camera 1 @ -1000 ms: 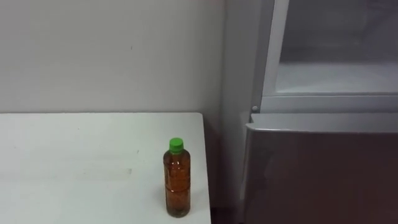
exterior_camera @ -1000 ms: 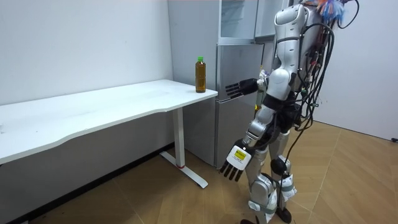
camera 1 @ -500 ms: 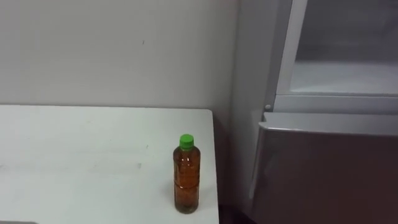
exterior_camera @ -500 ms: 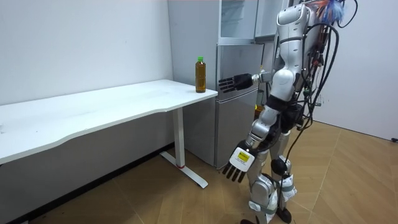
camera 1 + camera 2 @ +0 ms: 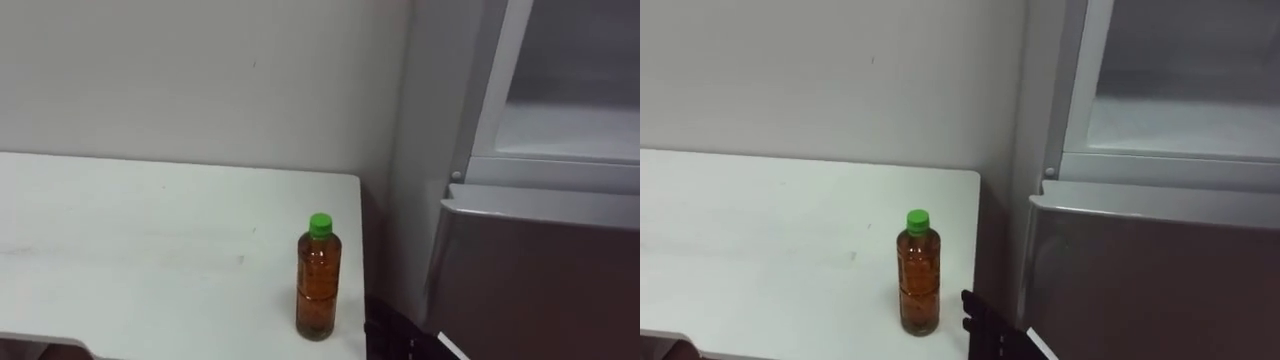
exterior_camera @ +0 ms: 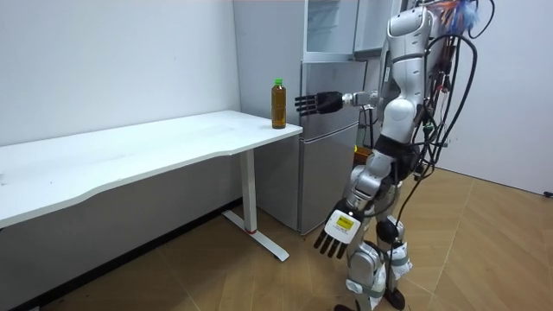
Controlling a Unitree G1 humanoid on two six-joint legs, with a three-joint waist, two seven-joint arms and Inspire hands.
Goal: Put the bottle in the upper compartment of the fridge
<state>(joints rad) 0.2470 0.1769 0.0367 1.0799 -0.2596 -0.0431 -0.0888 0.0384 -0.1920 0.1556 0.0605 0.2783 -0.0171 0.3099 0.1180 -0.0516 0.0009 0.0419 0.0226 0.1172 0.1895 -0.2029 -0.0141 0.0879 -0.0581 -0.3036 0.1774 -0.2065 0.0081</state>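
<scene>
A bottle of brown drink with a green cap stands upright near the right end of the white table, close to its front edge. In the room view the bottle is at the table corner beside the fridge. My right hand is stretched out at bottle height, open, a short way from the bottle and not touching it. Its dark fingers come in at the bottom, right of the bottle. My left hand hangs open by my thigh.
The upper fridge compartment stands open, with a pale shelf inside. Below it the grey lower door is closed. A narrow gap separates the table's right edge from the fridge. I stand on the wooden floor before the fridge.
My right arm has lifted and reached further toward the bottle, and its fingers now enter the eye views. My left hand has swung slightly back. The eye views have shifted, so the bottle sits further right.
</scene>
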